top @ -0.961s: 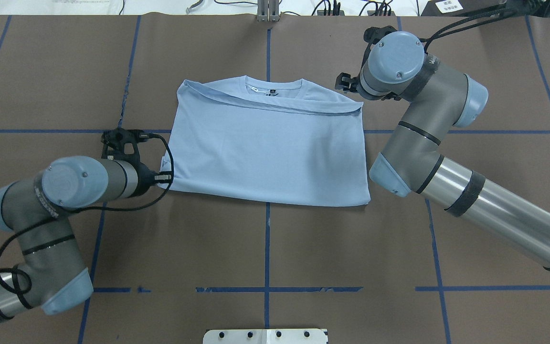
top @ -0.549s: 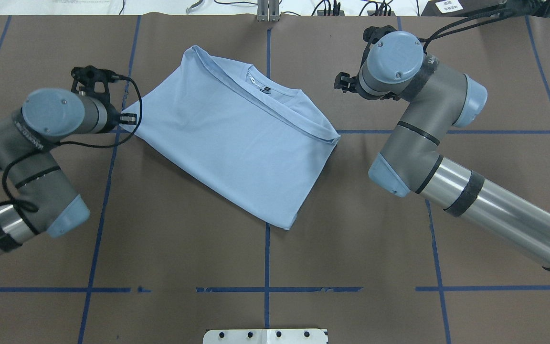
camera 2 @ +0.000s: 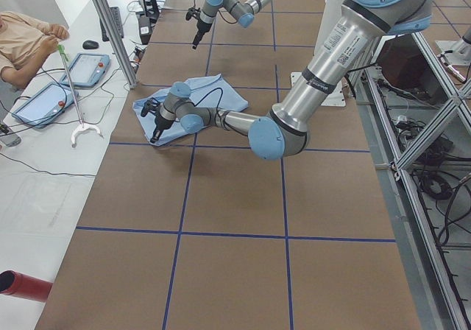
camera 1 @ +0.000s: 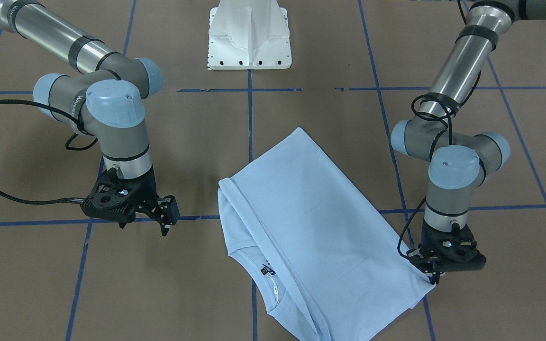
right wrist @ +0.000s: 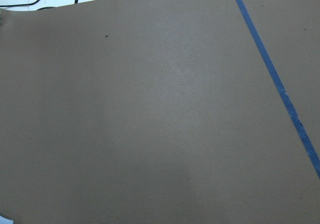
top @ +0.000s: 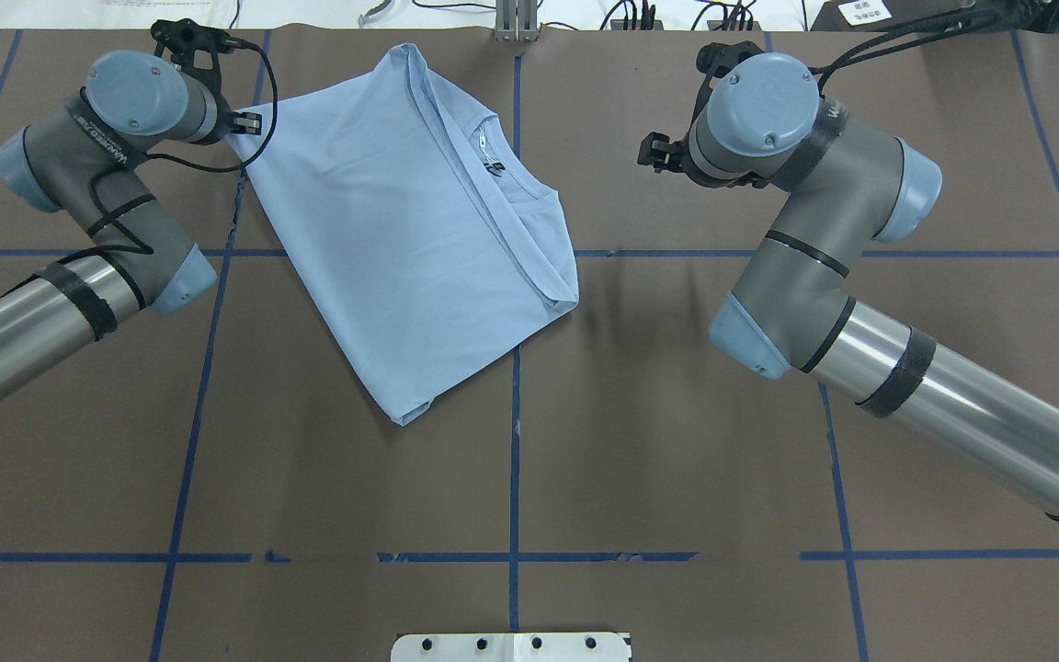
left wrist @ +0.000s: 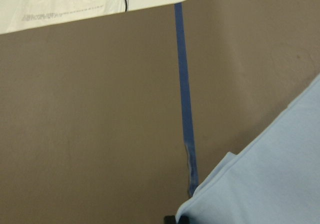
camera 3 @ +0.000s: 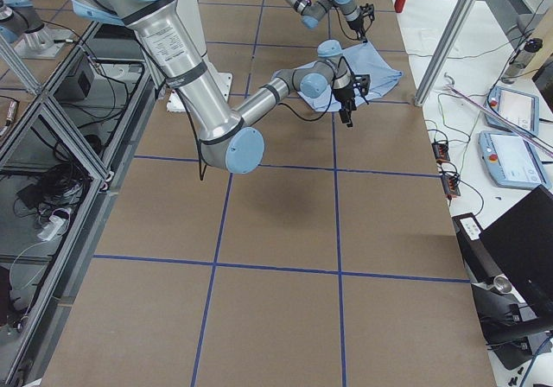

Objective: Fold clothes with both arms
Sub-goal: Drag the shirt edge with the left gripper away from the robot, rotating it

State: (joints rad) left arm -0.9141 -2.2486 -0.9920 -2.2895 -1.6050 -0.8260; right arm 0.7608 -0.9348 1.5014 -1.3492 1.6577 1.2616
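Brown bench [top: 677, 460], right arm [top: 906, 386] and left arm [top: 33, 313], one folded light blue T-shirt [top: 401, 239].
The T-shirt lies askew on the bench's far left part. The left tool [camera 1: 433, 280] is clamped on its corner; the right tool [camera 1: 166, 222] hangs near the opposite side, jaws parted, empty.

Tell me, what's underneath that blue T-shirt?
Only the brown table cover shows around the T-shirt; a blue tape line runs beneath it. Anything else under the folded fabric is hidden.
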